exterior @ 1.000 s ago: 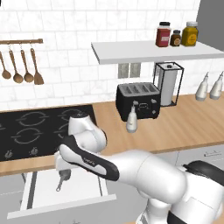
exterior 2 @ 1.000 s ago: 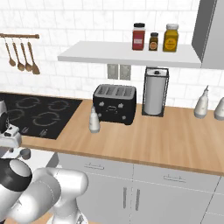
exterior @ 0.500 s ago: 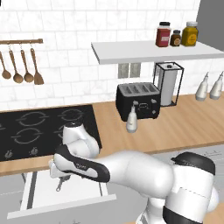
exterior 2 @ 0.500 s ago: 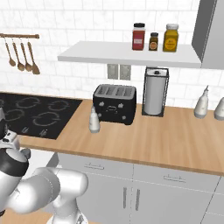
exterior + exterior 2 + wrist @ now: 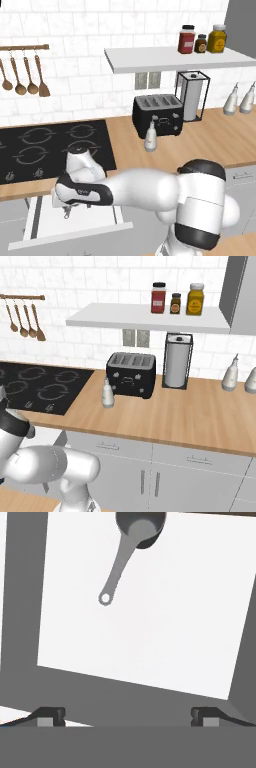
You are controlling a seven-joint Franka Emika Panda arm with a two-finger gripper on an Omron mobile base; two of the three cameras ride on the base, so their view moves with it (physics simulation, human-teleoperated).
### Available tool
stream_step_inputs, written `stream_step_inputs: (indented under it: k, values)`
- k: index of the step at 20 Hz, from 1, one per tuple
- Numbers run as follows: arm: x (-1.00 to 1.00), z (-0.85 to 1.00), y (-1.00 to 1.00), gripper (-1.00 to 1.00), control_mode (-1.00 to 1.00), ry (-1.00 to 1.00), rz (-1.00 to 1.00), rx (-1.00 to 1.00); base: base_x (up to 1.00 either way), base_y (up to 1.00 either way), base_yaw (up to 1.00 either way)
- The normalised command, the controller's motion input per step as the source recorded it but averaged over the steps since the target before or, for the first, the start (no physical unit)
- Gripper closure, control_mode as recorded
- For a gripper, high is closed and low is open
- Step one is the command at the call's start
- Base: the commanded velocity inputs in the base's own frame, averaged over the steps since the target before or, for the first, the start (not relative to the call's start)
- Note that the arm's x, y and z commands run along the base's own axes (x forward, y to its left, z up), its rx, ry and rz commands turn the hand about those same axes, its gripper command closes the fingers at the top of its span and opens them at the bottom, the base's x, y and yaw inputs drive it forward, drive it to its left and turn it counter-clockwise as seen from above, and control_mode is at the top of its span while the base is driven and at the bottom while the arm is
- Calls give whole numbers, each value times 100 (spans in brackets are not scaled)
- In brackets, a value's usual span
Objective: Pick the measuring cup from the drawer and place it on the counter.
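Glossy white rounded arm [image 5: 145,187] w/ black joint bands, dark pincer tips.

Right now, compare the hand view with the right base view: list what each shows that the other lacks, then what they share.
Hand view: the measuring cup lying on the white floor of the open drawer, handle pointing toward the camera, with the gripper fingertips wide apart and holding nothing.

Right base view: the counter with the toaster, paper towel holder, stovetop, and shelf jars.

Shared: part of the open drawer.
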Motion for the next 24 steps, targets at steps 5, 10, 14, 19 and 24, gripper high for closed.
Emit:
stream_step_inputs:
  k: [5,10,14,19,24]
  values:
    - [21,-28,17,-100,-100,0,0,0,0,0,0]
    - [35,-28,8,-100,-100,0,0,0,0,0,0]
    - [30,-42,12,-100,-100,0,0,0,0,0,0]
    - [23,-33,28,-100,-100,0,0,0,0,0,0]
    - [36,-31,21,-100,-100,0,0,0,0,0,0]
